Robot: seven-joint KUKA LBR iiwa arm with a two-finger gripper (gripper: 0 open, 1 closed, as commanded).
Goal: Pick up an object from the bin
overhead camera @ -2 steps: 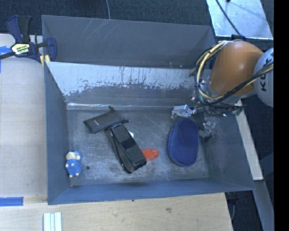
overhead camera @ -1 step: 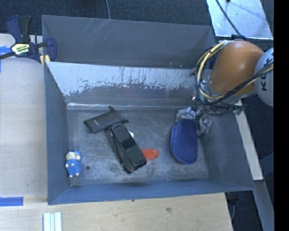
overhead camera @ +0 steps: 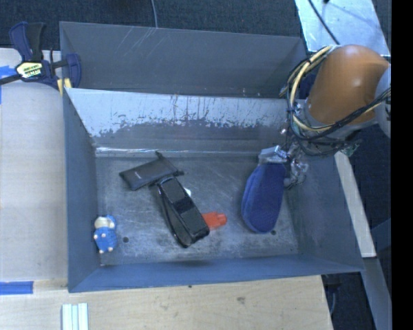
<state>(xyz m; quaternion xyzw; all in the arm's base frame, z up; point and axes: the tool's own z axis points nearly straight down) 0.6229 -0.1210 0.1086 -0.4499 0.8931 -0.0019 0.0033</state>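
A dark blue oblong soft case (overhead camera: 263, 199) lies at the right of the bin floor, its long side running from near to far. My gripper (overhead camera: 290, 163) is at the case's far upper end, low in the bin's right far corner and right against it. Whether it grips the case is hidden from this angle. A black stapler-like tool (overhead camera: 181, 210) lies in the middle of the floor, with a small orange piece (overhead camera: 215, 220) touching its right side.
A black flat piece (overhead camera: 144, 173) lies at the far end of the black tool. A small blue and white figure (overhead camera: 105, 233) stands in the near left corner. The arm's orange dome and cables hang over the bin's right wall.
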